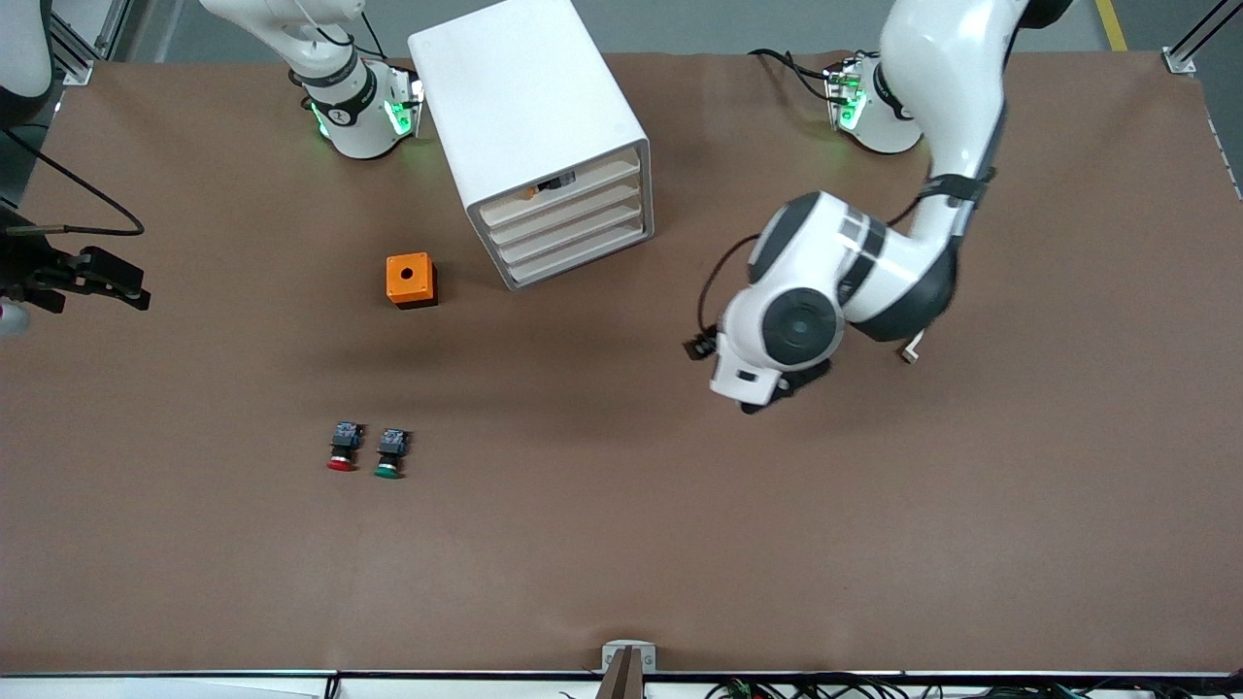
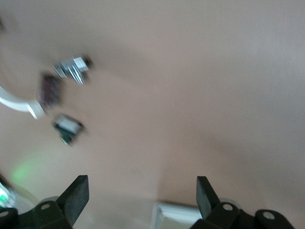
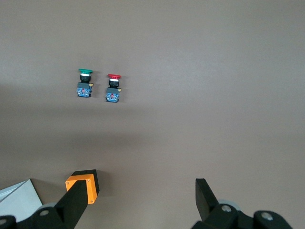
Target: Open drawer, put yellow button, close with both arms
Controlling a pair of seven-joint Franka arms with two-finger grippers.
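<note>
Yellow button lies inside the slightly open top drawer of the white cabinet. Left gripper hangs wide and empty over bare bench; right gripper, also wide, over bare bench well away from the orange box.

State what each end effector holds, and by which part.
Nothing is held. The left end effector and the right end effector both stand open and empty above the table.

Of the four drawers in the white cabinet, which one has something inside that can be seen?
The uppermost drawer: a small orange and dark object shows in the gap above its front. The three drawers below it show only plain cream fronts.
</note>
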